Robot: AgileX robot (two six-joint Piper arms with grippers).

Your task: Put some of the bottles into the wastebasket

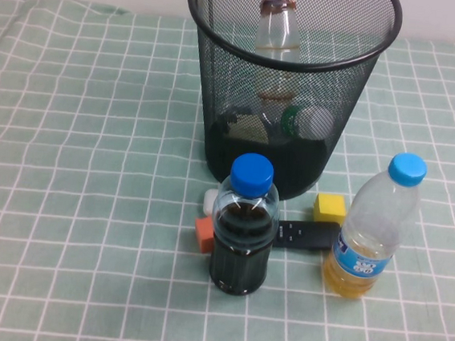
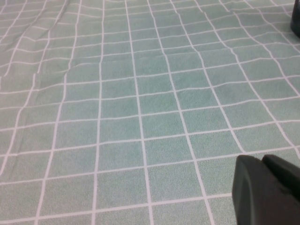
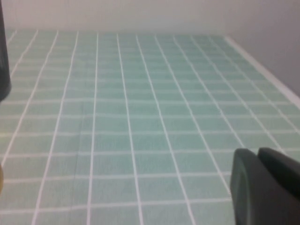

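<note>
The black wire-mesh wastebasket (image 1: 221,65) stands at the back middle of the table in the high view. Inside it, the small clear bottle with a cream cap and brown neck band (image 1: 277,26) leans against the far wall. The squarish clear bottle with a white cap and green neck label (image 1: 306,120) lies on the bottom. Neither arm shows in the high view. My left gripper (image 2: 263,164) is shut and empty, low over bare cloth. My right gripper (image 3: 258,157) is shut and empty, also over bare cloth.
In front of the basket stand a blue-capped bottle of dark liquid (image 1: 242,236) and a tall blue-capped bottle with yellow-orange liquid (image 1: 371,233). Between them lie a black bar-shaped object (image 1: 306,236) and a yellow cube (image 1: 329,207); at the left side of the dark bottle lie an orange cube (image 1: 203,234) and a small white piece (image 1: 210,199). A green checked cloth (image 1: 75,164) covers the table.
</note>
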